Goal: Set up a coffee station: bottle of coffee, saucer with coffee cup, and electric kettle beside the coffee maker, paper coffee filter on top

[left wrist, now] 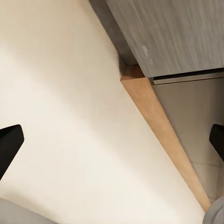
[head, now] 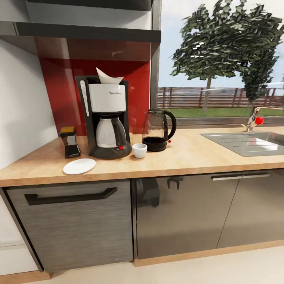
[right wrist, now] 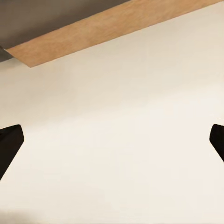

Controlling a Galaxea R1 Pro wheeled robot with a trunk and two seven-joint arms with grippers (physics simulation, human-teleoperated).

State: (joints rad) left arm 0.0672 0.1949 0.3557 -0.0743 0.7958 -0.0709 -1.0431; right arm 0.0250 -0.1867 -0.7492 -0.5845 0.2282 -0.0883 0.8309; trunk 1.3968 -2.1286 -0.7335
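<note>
Head view: coffee maker upright on the kitchen countertop, paper coffee filter already perched on top, bottle of coffee just beside it at 9 o'clock, electric kettle near at 3 o'clock. Saucer flat near the front edge, at about 7 o'clock of the machine; coffee cup at 4 o'clock, well apart from the saucer and standing on bare wood. Judged from this: only the cup-onto-saucer step left; next, a reach up to the cup, a grip on rim or handle, a carry leftward across the machine's front, a gentle set-down on the plate. Left wrist view: left gripper spread wide, grasping nothing, black fingertips at the frame edges, aimed at pale floor, wooden plinth and grey cabinet front. Right wrist view: right gripper likewise released and vacant over floor and plinth. Counter things seen from the head; arms' low position told by the wrists.
</note>
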